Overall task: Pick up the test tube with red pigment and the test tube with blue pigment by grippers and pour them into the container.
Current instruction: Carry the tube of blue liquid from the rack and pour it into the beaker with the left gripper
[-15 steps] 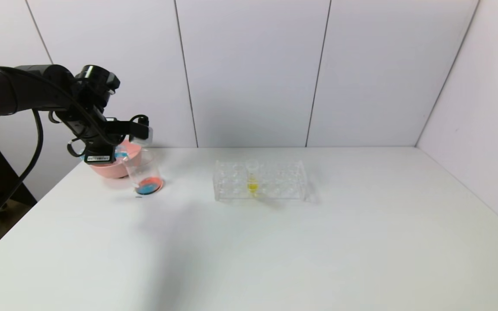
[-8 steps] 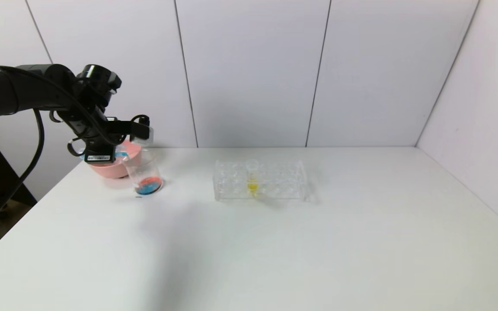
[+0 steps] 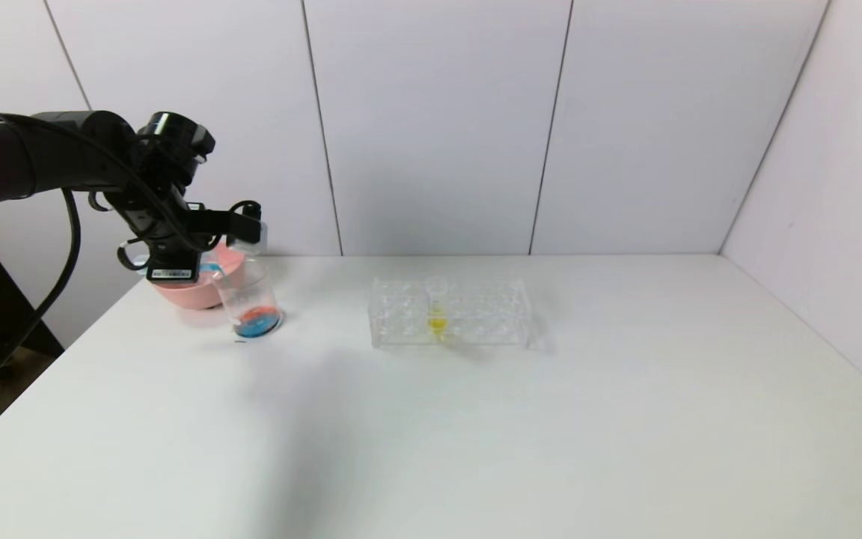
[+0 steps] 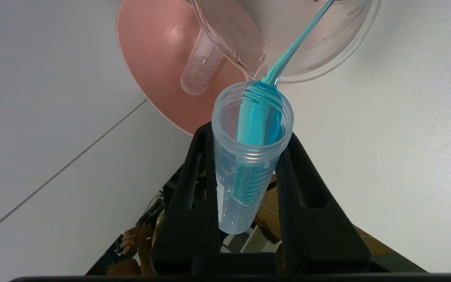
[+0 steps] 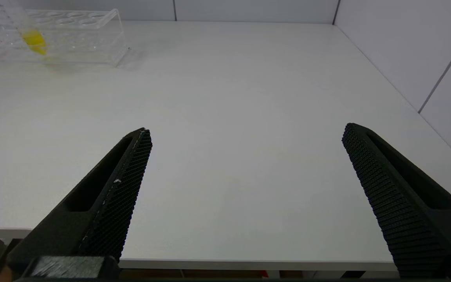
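**Blue pour under way at the left edge of the frame**

Far left of the head view: left gripper [image 3: 248,227] raised above the table [image 3: 476,434], clamped on the test tube with blue pigment [image 4: 251,156], tipped mouth-down over the container [image 3: 250,303]. In the left wrist view, both fingers [image 4: 192,184] pressed against the tube's sides, a thin blue stream [image 4: 298,41] running from the tube's lip into the beaker's mouth. Red and blue liquid pooled unmixed at the beaker's bottom.

Just behind the container, touching or nearly so: pink bowl [image 3: 199,288], close to the table's left edge and the back wall. Inside the bowl, 1 clear tube [image 4: 200,68] lying on its side, looking empty; whether this is the test tube with red pigment cannot be told for certain.

Centre of the head view: clear tube rack [image 3: 450,313], well apart from the beaker, holding 1 tube with yellow liquid [image 3: 437,320], upright.

Right of the rack: bare white tabletop out to the right edge and the front edge, walls closing the back and right sides.

Right gripper [image 5: 245,196] seen only in its own wrist view, fingers spread wide, nothing between them, low over the table's near edge, the rack far off in the upper left of that picture.
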### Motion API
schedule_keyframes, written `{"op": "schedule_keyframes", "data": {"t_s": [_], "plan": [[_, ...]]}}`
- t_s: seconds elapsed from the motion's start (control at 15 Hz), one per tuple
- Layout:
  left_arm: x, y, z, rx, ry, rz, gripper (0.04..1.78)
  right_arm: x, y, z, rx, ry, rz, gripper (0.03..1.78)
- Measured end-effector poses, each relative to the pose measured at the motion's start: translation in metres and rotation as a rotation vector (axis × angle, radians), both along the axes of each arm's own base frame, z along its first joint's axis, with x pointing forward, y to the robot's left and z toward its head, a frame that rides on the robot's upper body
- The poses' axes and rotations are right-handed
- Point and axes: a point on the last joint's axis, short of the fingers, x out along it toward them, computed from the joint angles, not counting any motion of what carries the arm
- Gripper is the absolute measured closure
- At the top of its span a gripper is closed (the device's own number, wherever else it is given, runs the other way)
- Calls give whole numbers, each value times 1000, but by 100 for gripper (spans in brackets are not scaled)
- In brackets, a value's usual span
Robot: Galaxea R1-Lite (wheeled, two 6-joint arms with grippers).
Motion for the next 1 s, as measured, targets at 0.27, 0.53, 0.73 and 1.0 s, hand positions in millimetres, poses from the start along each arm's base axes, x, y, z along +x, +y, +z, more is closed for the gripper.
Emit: {"op": "schedule_keyframes", "data": {"t_s": [0.27,0.53,0.73,1.0], "plan": [[0,-3,0,18,-1,6,138,0,0,0,0,0,0,4],[0,-4,0,44,-1,16,138,0,0,0,0,0,0,4],[0,-6,0,55,0,13,138,0,0,0,0,0,0,4],[-1,-8,1,61,-1,10,138,0,0,0,0,0,0,4]]}}
